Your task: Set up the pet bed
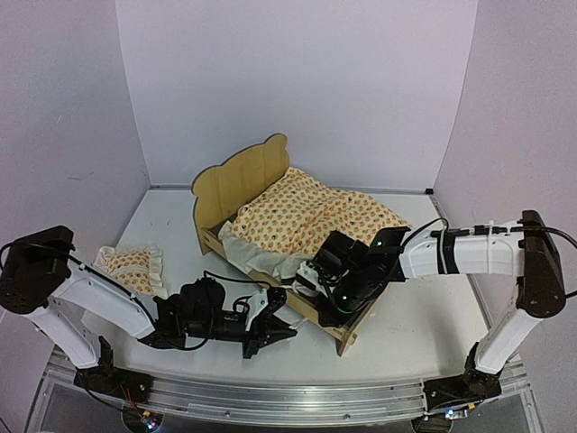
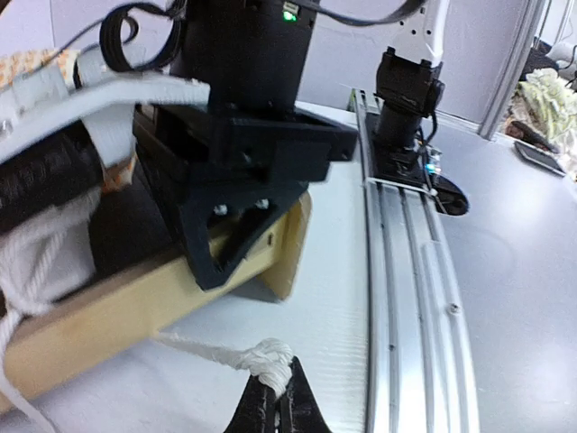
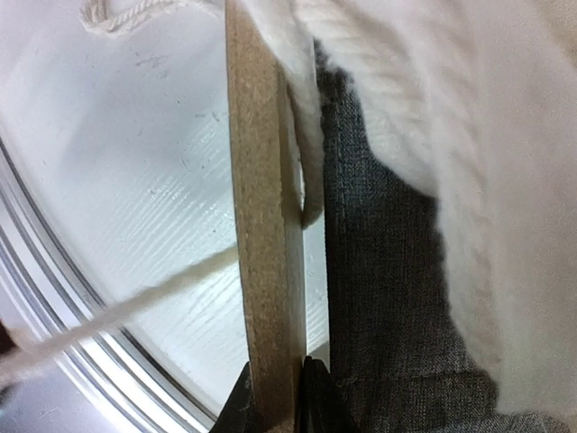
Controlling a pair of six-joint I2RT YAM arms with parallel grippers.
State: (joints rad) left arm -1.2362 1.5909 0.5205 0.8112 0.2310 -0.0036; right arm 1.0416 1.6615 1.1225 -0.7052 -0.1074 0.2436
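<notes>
Far left on the table [image 1: 424,316]: small ruffled pillow [image 1: 131,268], well apart from both claws.

Your left claw [image 1: 281,332] sits low over the table, just beside the near long side of the pet bed [image 1: 239,180], not touching the wood. In the left wrist view the left claw [image 2: 273,406] is pinched closed on the knotted end of a white tie cord [image 2: 268,357]. The cord runs off left toward the bed's plywood rail [image 2: 117,302].

The pet bed stands mid-table, wavy headboard at the far left end, footboard at the near right. The orange-dotted mattress cover [image 1: 315,212] lies rumpled over it.

Your right claw [image 1: 306,287] comes in from the right, down at the bed's near edge by the foot end. In the right wrist view the right claw [image 3: 275,397] straddles a plywood board of the pet bed [image 3: 261,225], one finger against each face, opening at its edge. Grey fabric base [image 3: 379,271] lies just right of that board, with white cover cloth bunched over it.
</notes>
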